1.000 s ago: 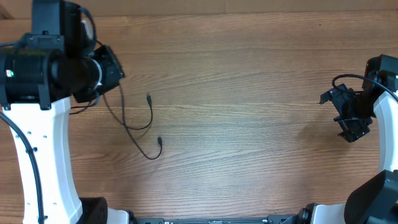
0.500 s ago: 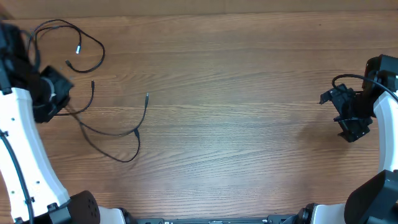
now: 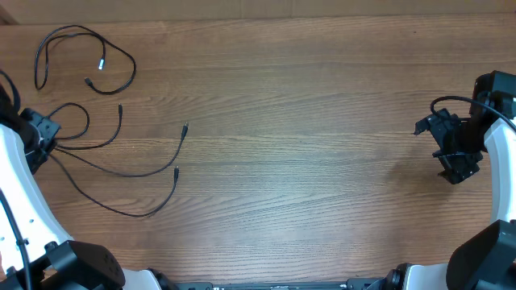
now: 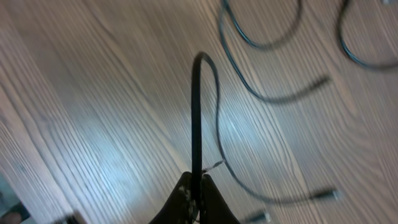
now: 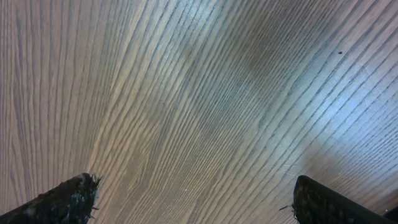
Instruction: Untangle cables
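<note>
Cables (image 3: 121, 171), where do they lie?

On the left of the wooden table (image 3: 306, 121). A bunch of thin black cords fans out to the right from the left gripper (image 4: 196, 198), which sits at the left edge of the overhead view.

Is that gripper holding one?

Yes. Its fingers are pressed together on a cord that rises from them and bends back down to the wood. The wrist view is blurred, so I cannot say how many cords are in the pinch, or whether they are knotted there.

What shows further out?

Three plug ends (image 3: 185, 126) lie apart from one another on the wood. One is nearer the robot, one is in the middle and one is behind. Beyond them, toward the far left corner, a separate looped cable (image 3: 132, 68) lies apart from the bunch, with a pale-tipped end inside its loop.

Anything cut off?

The left arm (image 3: 24, 209) covers the table's left margin. The fingertips of the right gripper (image 5: 196, 200) are clipped by the bottom of its wrist view.

How does that gripper stand?

It is spread wide with nothing between its fingers, over wood at the table's right side, well apart from every cord.

Room to move?

The whole middle of the table is bare wood, from the robot's side to the far edge.
</note>
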